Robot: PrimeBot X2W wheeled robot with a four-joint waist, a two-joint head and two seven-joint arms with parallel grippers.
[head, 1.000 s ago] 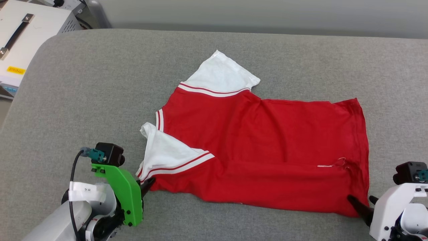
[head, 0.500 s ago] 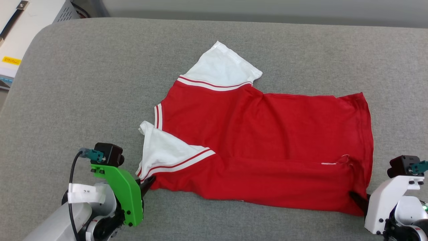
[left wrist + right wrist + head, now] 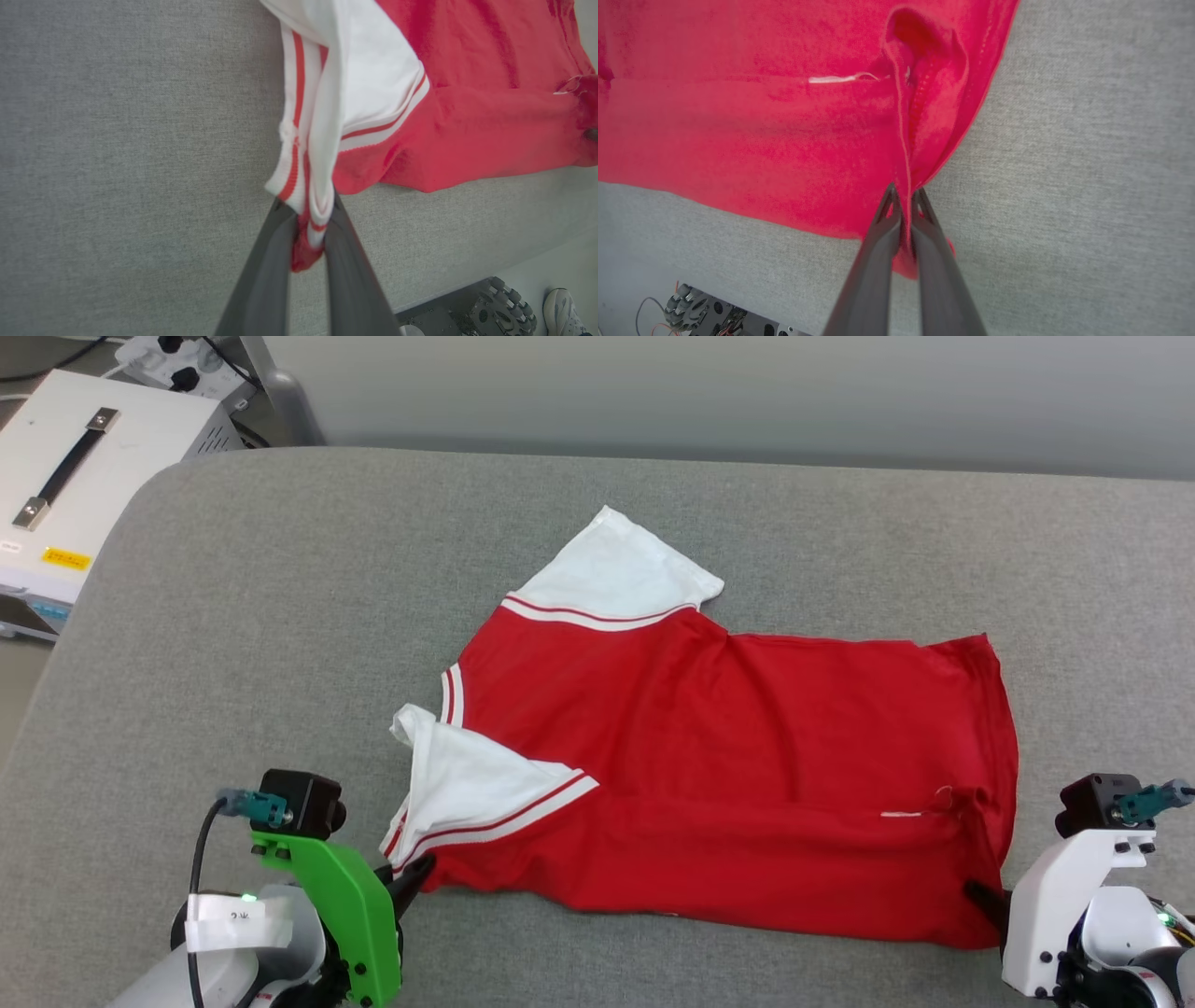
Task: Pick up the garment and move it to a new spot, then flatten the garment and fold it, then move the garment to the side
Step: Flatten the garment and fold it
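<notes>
Garment lies spread on the grey fabric-covered table, roughly mid-table, with a plain red face up. The collar end points to the table's left end and the hem to its right end. One white sleeve fans out toward the table's far edge. The other sleeve is folded over onto the red body on the side of the table's near edge, its red-and-white striped trim showing.

My left gripper sits by the table's near edge, toward the left end. In the left wrist view its two dark fingers are clamped on a bunched wad of striped trim and red cloth at the near sleeve corner, and the cloth pokes out between them.

My right gripper sits by the same near edge, toward the right end. In the right wrist view its fingers are pinched together on the near hem corner. A raised ridge of red cloth runs up from between the tips into a puckered fold. A short white thread lies on the red cloth just beside that fold.

Past the table's left end stands a white equipment case with a black handle and a yellow label. Below the table's near edge, the left wrist view catches a roller wheel and a person's shoe.
</notes>
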